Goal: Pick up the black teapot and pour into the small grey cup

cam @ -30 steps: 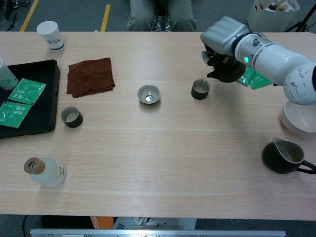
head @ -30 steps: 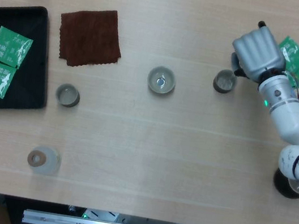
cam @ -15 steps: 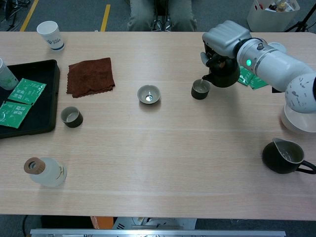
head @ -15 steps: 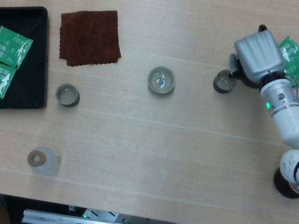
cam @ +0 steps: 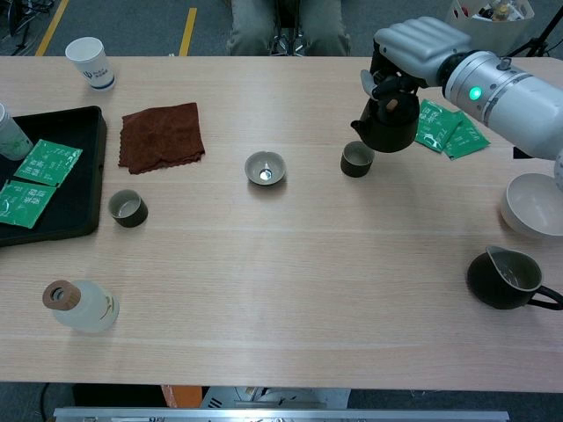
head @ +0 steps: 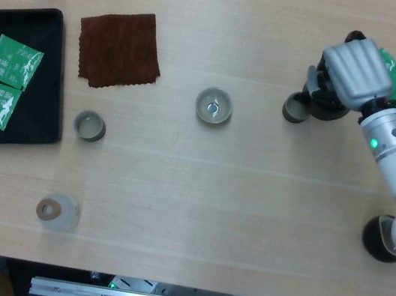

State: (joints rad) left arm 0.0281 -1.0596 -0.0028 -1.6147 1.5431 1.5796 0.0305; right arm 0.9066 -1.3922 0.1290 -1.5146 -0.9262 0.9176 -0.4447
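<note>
My right hand (cam: 420, 46) grips the black teapot (cam: 387, 123) from above by its handle. The pot hangs roughly upright, just right of and above the small grey cup (cam: 357, 159), spout end toward the cup and apart from it. In the head view the right hand (head: 356, 68) covers most of the teapot (head: 324, 102), and the grey cup (head: 295, 108) stands at its left edge. No stream shows between spout and cup. My left hand is in neither view.
A grey bowl-like cup (cam: 265, 167) sits mid-table and another small cup (cam: 127, 208) at the left. Brown cloth (cam: 162, 134), black tray (cam: 77, 215) with green packets, paper cup (cam: 91, 62), bottle (cam: 79, 305). At right: green packets (cam: 449, 129), white bowl (cam: 532, 204), dark pitcher (cam: 506, 279).
The teapot has tipped back from its pouring tilt to near upright. My right hand has carried it up and to the right, off the grey cup's rim.
</note>
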